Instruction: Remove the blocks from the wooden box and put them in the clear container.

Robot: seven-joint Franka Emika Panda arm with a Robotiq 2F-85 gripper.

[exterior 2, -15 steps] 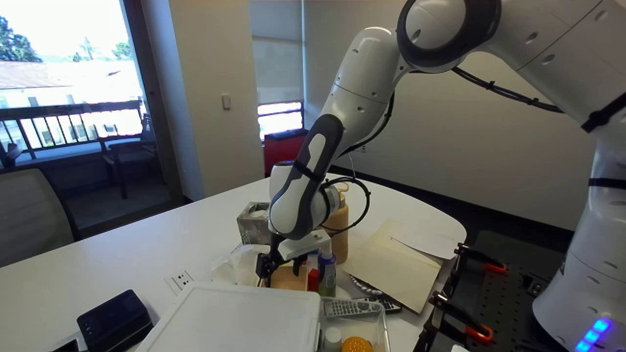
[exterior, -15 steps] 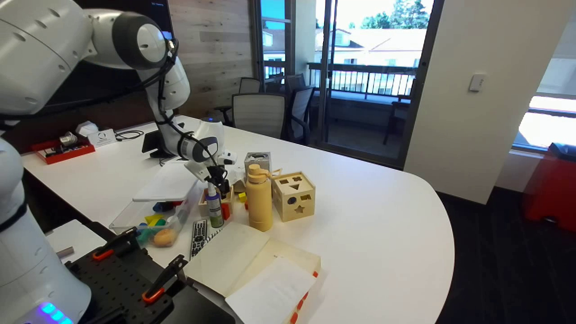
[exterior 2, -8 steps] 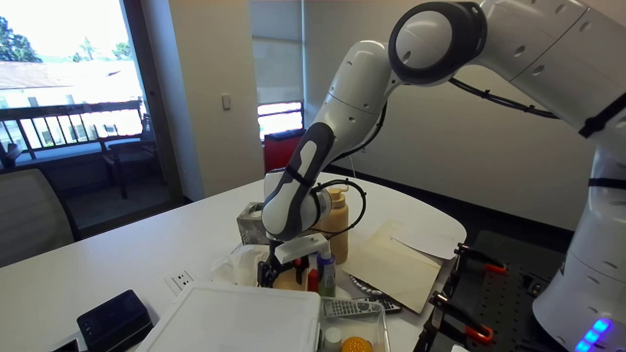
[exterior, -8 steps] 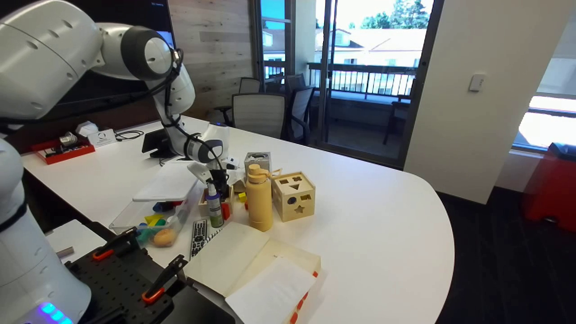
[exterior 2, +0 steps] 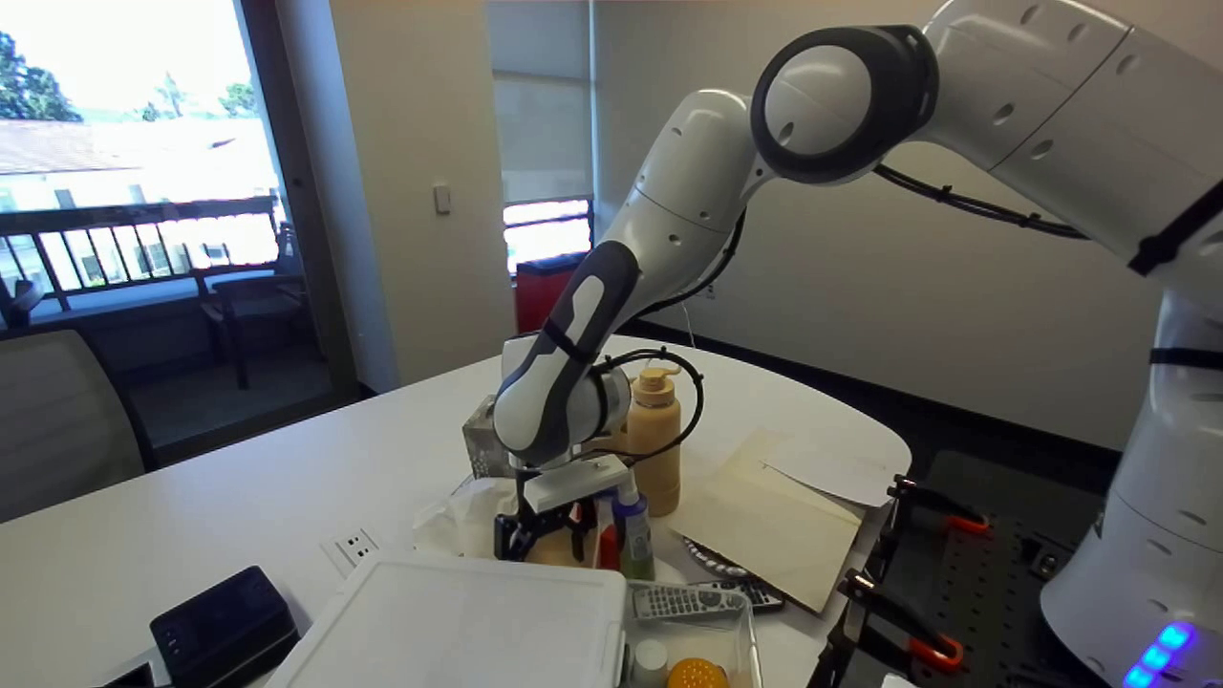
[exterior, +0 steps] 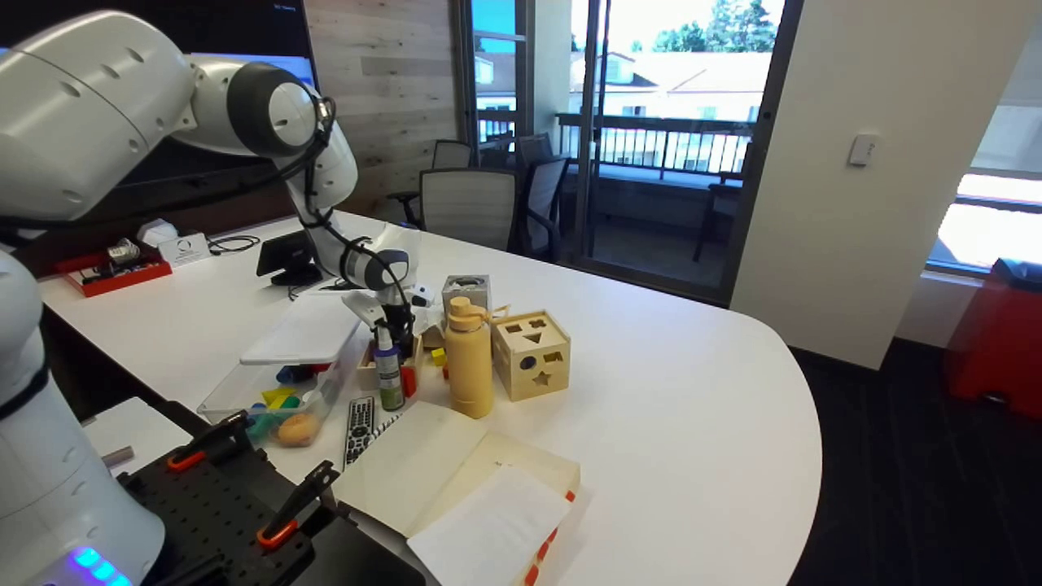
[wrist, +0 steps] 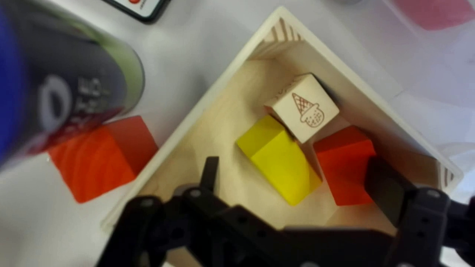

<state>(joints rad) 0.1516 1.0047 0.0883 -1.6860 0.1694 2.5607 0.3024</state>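
In wrist view the open-topped wooden box (wrist: pixel 227 111) below the spread gripper (wrist: pixel 295 176) holds a yellow block (wrist: pixel 279 161), pale block (wrist: pixel 305 108) at its one o'clock, red block (wrist: pixel 342 165) at three, awaiting the part-filled clear container (exterior: pixel 234 391).

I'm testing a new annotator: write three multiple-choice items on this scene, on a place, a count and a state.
1. Where is the red block beside the purple bottle, relative to the open wooden box?
A) inside
B) outside
C) underneath

2. How many blocks show inside that box?
A) none
B) one
C) three

3. How is the gripper?
A) open
B) shut, empty
C) shut on a block

1 B: it sits past the box's wall.
2 C: yellow block, second red block and pale printed block.
3 A: its jaws stand wide apart.
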